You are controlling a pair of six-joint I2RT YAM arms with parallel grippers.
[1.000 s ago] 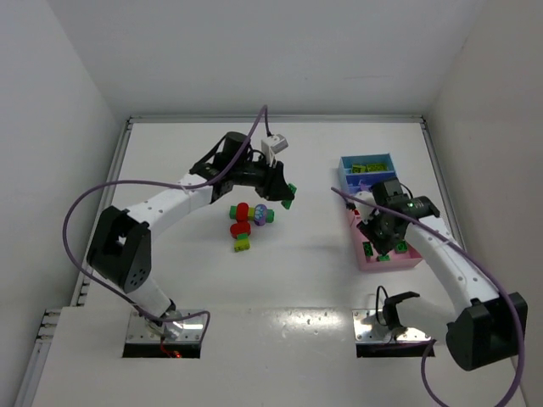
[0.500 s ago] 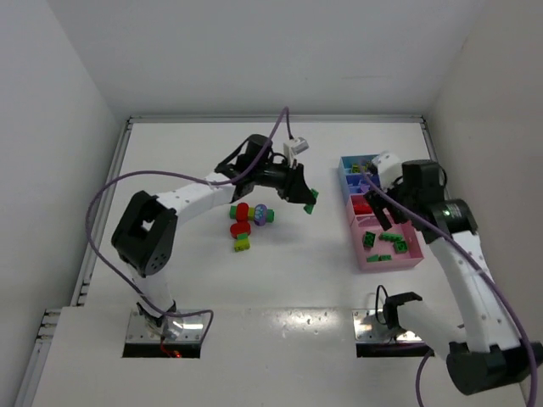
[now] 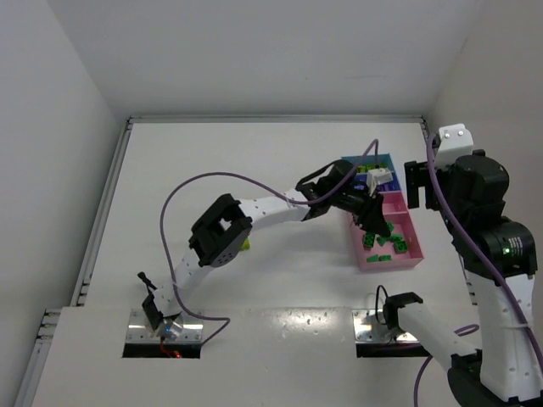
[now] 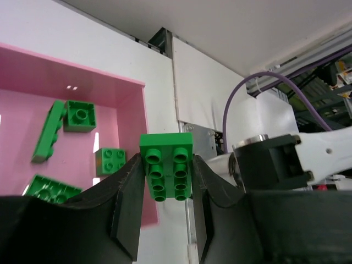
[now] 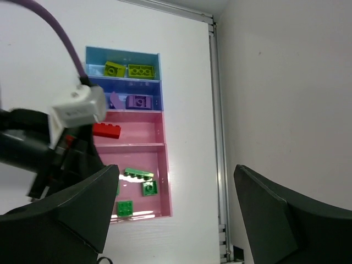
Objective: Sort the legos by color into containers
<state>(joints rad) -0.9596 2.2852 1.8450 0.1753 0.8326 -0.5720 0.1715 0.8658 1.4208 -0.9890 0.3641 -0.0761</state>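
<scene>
Bricks [image 3: 386, 243] lie in the nearest compartment of the tray [image 3: 389, 264].

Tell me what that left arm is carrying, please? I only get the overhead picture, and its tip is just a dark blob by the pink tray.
Observer: The left wrist camera shows the left gripper shut on a green brick, studs facing the camera.
Visitor: Is anything red sorted? I can't spot any from above.
Observer: Yes. The right wrist camera shows one red brick lying in a pink tray, right beside the one with the green pieces.
Visitor: And the other arm, is it holding something too?
Observer: No. Its own camera shows the right gripper open, with nothing between its fingers.
</scene>
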